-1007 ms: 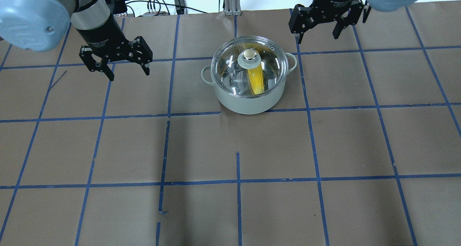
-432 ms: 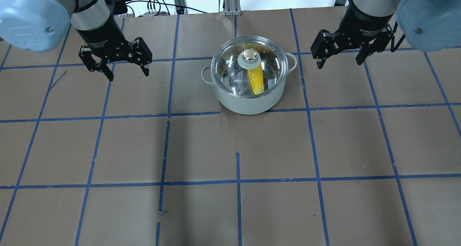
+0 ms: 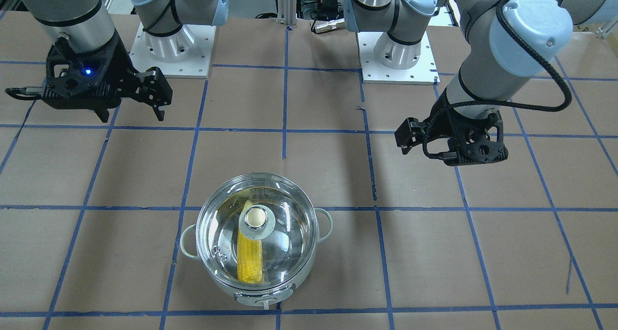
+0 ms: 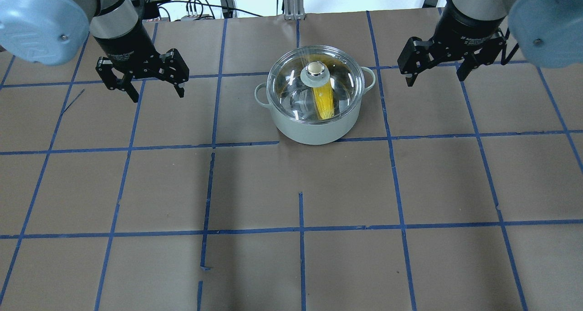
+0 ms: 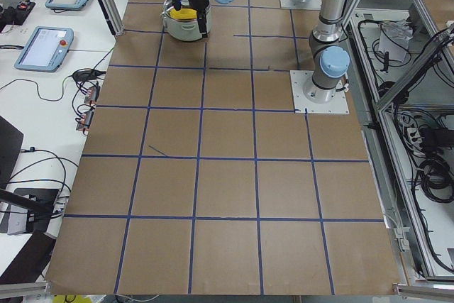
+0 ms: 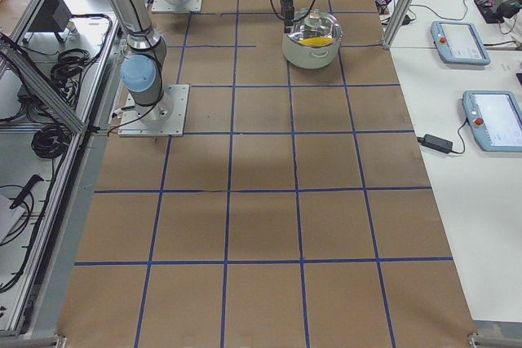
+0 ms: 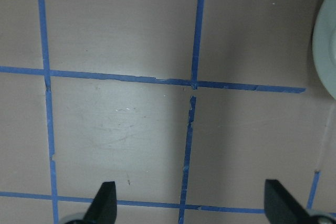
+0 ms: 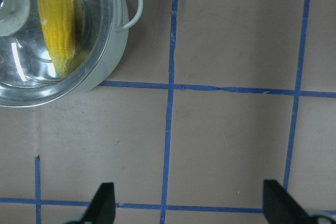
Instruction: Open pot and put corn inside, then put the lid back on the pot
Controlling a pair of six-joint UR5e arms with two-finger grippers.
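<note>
On the operators' side of the bench (image 4: 291,265), about midway along, the pot (image 4: 314,124) sits with the corn (image 4: 324,102) lying inside and the glass lid (image 4: 291,90) seated level on its rim, so I judge the task done and your only job is parking clear. Both the left hand (image 4: 158,97) and the right hand (image 4: 435,81) are spread wide, empty, well apart from the pot on either side; lift them away without brushing its loop handles (image 4: 370,78) or the knob (image 4: 315,68). White print on each arm's black wrist collar (image 4: 124,55) is too small to read, and no other writing shows.
</note>
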